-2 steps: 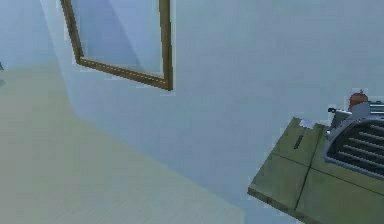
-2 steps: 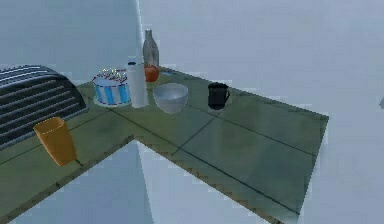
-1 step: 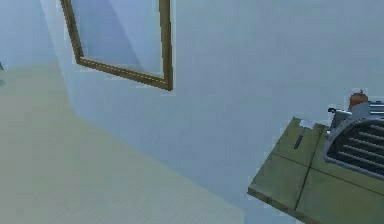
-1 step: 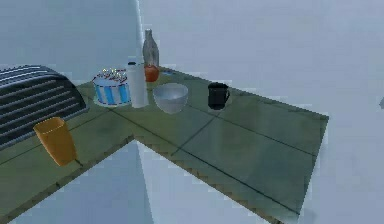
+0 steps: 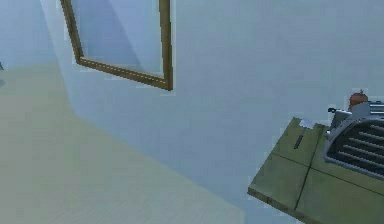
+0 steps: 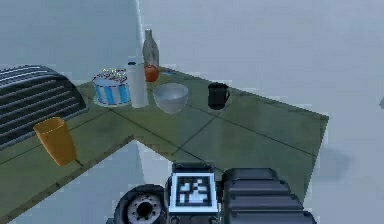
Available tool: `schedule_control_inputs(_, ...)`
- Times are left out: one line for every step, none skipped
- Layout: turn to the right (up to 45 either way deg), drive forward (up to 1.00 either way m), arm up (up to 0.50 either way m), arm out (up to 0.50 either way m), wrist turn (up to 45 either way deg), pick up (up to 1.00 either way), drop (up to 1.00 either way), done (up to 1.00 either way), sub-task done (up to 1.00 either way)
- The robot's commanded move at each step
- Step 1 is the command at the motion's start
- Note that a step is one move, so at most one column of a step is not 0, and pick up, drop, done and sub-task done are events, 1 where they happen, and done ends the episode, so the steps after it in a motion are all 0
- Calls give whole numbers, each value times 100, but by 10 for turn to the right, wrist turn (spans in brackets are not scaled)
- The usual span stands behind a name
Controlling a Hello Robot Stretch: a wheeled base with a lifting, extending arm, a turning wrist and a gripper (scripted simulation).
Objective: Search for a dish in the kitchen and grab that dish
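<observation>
Gripper [image 6: 140, 207] is glimpsed at the bottom edge, whether anything's held can't be told; 1 white round bowl [image 6: 169, 97] is set on the olive tiled counter [image 6: 250, 120].

Pale blue walls [image 5: 240, 90], a wood-framed pane [image 5: 120, 35], an olive tiled counter [image 6: 255, 125].
</observation>
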Motion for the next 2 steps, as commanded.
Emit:
schedule_control_inputs(0,0,0,46,0,0,0,0,0)
schedule_control_inputs(0,0,0,0,450,0,0,0,0)
